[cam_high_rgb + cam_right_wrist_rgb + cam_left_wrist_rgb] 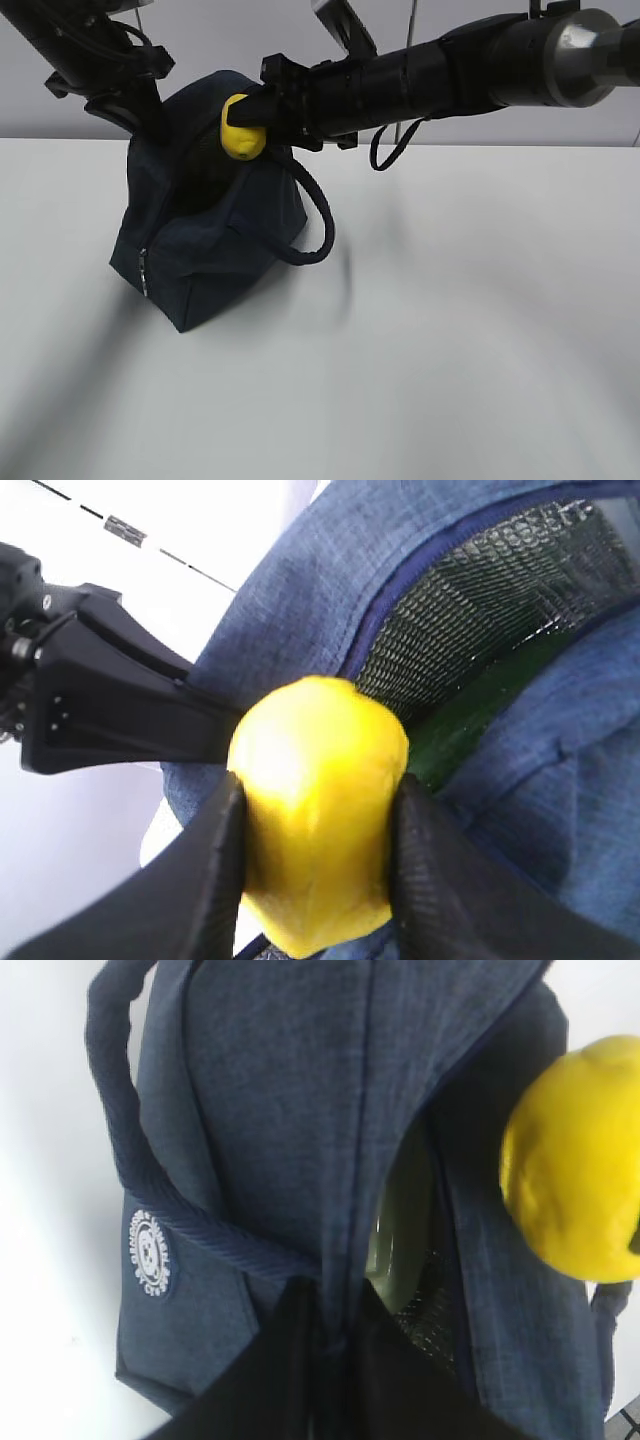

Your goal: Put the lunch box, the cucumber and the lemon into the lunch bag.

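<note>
The dark navy lunch bag (205, 240) stands at the back left of the white table, its top unzipped. My right gripper (318, 825) is shut on the yellow lemon (318, 810) and holds it just above the bag's opening; the lemon also shows in the exterior view (242, 128) and the left wrist view (570, 1160). My left gripper (335, 1320) is shut on the bag's fabric flap (340, 1160) and holds it up. Inside the opening I see the dark green cucumber (470, 715) and a pale green edge of the lunch box (400, 1230).
One loop handle (315, 215) hangs off the bag's right side; another (150, 1180) lies by the white round logo (150, 1252). The bag's silver mesh lining (470, 600) shows. White table (480, 330) spreads to the right and front.
</note>
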`<control>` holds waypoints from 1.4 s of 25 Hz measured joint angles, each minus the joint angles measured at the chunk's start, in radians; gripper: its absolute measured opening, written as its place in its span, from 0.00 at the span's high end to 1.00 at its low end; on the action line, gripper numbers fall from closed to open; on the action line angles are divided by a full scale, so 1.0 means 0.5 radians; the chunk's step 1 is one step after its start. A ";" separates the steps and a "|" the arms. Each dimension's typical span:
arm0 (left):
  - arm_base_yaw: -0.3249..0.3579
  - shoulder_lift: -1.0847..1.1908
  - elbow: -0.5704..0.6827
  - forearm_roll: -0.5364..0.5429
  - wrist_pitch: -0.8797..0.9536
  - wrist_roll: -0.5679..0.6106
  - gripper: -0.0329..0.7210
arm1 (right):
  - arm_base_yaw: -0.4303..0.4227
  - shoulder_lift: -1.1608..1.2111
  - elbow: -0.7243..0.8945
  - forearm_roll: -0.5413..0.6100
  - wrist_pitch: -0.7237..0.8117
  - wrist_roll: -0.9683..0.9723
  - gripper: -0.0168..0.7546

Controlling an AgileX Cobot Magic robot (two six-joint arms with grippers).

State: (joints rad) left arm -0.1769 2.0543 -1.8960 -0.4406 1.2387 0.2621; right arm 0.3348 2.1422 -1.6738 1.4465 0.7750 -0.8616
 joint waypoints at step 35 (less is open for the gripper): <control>0.000 0.000 0.000 -0.071 0.000 0.050 0.93 | 0.005 0.000 0.000 -0.084 -0.025 -0.073 0.45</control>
State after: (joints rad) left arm -0.1769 2.0543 -1.8960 -0.4762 1.2387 0.2872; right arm 0.3371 2.1422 -1.6738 1.4047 0.7624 -0.8981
